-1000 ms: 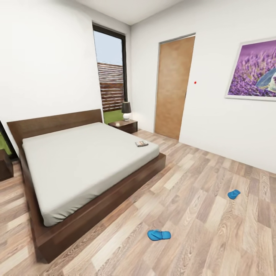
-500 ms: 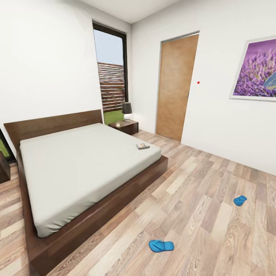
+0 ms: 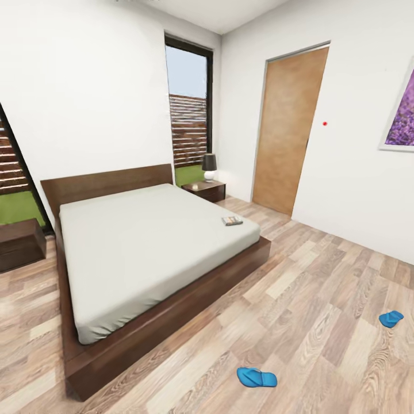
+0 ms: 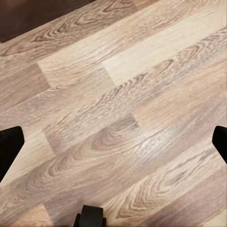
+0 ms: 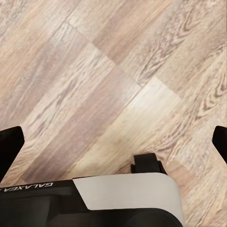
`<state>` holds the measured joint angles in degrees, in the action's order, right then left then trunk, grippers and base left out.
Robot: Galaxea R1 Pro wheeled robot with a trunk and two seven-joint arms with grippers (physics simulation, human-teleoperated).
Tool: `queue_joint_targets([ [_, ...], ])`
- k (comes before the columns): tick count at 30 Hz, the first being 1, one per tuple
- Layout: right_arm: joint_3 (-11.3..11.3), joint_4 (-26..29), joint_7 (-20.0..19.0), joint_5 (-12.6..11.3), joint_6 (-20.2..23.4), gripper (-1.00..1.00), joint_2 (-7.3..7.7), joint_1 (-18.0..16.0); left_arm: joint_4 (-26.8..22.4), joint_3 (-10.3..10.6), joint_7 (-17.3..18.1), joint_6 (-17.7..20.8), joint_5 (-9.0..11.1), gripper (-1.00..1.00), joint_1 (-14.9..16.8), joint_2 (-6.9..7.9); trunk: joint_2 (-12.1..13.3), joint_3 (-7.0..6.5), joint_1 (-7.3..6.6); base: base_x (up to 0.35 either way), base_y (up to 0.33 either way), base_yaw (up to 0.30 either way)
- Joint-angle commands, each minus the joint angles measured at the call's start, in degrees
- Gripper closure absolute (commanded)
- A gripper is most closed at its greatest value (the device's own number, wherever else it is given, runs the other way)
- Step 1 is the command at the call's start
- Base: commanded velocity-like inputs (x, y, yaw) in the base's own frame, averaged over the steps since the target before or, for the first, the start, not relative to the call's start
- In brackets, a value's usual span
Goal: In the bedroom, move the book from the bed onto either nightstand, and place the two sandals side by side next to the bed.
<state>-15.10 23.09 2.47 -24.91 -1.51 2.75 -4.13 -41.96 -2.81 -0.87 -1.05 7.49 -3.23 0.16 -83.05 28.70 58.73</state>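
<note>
Hanging over bare floor with both tools spread apart and empty, the robot risks rolling over the near sandal off the bed foot or the other sandal farther out; the book is on the bed's far edge.

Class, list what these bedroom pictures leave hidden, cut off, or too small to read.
- Book on the bed: lettering too small, head view.
- Purple picture: cut by the right edge.
- Left nightstand: cut by the left edge.
- Left pincer and right pincer: fingertips barely enter at the frame edges.
</note>
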Motion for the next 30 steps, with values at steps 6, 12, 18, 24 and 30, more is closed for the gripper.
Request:
queue_joint_targets([
  [6, -0.46, 0.0, 0.26, -0.58, -0.16, -1.0, 0.03, -0.02, -0.05, 0.09, -0.09, -0.09, 0.6, -1.0, -0.02, 0.02, -0.02, 0.05, 0.0, 0.003, -0.002, 0.102],
  [12, -0.47, 0.01, 0.26, -0.58, -0.16, -1.0, 0.02, -0.01, -0.05, 0.09, -0.09, -0.09, 0.6, -1.0, -0.02, 0.02, -0.02, 0.05, 0.0, 0.179, -0.114, 0.008],
  [18, -0.45, -0.04, 0.26, -0.58, -0.16, -1.0, 0.05, -0.05, -0.05, 0.09, -0.09, -0.09, 0.6, -1.0, -0.02, 0.02, -0.02, 0.05, 0.0, 0.237, -0.096, 0.001],
  [24, -0.45, -0.05, 0.26, -0.58, -0.16, -1.0, 0.05, -0.05, -0.05, 0.09, -0.09, -0.09, 0.6, -1.0, -0.02, 0.02, -0.02, 0.05, 0.0, 0.228, -0.012, 0.0],
  [30, -0.51, -0.04, 0.25, -0.58, -0.16, -1.0, 0.02, -0.05, -0.05, 0.09, -0.09, -0.09, 0.6, -1.0, -0.02, 0.02, -0.02, 0.05, 0.0, 0.115, -0.001, 0.0],
])
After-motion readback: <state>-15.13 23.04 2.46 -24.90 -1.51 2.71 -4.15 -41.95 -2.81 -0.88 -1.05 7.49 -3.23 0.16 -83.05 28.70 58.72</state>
